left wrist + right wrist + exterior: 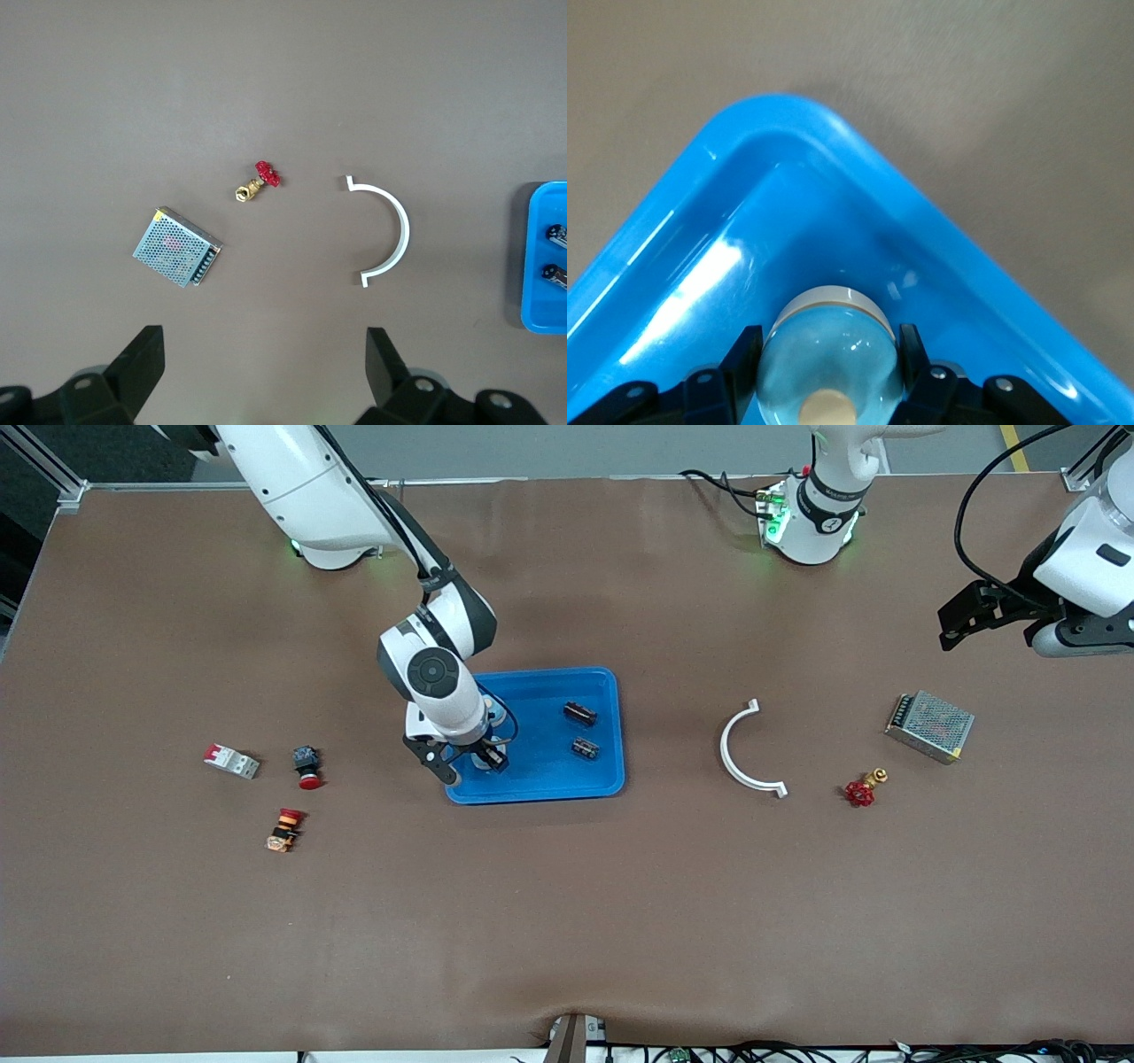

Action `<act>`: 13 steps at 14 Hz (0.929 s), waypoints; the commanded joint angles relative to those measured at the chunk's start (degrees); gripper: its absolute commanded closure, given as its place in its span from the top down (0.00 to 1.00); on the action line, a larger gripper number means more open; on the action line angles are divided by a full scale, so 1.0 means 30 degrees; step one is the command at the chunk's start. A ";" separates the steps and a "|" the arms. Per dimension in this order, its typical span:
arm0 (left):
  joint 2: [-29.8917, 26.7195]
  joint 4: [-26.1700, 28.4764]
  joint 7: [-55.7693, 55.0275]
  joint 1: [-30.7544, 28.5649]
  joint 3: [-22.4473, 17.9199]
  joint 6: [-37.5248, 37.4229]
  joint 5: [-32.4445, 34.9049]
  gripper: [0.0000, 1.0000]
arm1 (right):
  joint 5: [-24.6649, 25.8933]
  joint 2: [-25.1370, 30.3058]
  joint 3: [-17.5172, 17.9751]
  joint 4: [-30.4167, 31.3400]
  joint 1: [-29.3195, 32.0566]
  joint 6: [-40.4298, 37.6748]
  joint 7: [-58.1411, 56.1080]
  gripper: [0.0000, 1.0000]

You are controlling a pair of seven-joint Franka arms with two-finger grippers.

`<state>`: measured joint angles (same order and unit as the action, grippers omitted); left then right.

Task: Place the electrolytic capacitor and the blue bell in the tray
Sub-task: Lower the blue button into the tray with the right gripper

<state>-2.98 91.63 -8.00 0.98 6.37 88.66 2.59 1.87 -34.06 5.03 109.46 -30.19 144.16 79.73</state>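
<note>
Here, two capacitors (580, 729) lie in one tray (611, 731) — right hand (468, 763) grips the blue bell (831, 354) at its corner; left hand (985, 613) waits, spread wide, over bare bench (567, 921).

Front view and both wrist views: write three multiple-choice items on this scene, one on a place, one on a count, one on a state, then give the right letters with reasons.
1. Where does the white curved plastic half-ring lie?
A. in the tray
B. on the table between the tray and the small red-handled brass valve
C. beside the red and white breaker

2. How many small dark cylindrical capacitors lie in the shallow bright blue plastic tray?
A. none
B. two
C. four

3. What is the right gripper doing?
A. shut on the pale blue domed bell over a tray corner
B. open over bare table
C. shut on a capacitor

Key: 1 B, the front view shows it on the table, apart from both. 2 B, two dark cylinders show inside the rim. 3 A, the right wrist view shows both fingers against the bell's sides.
</note>
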 commanded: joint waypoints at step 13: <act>0.0057 -0.0132 -0.0059 -0.0062 0.0076 0.0183 -0.0365 1.00 | 0.0140 -0.0806 -0.0242 -0.0833 0.0013 -0.0270 0.0026 0.00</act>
<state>-2.93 91.60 -8.06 0.97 6.44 88.99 2.55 1.87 -34.93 4.51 108.38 -30.38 143.85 80.04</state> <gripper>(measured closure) 0.000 0.330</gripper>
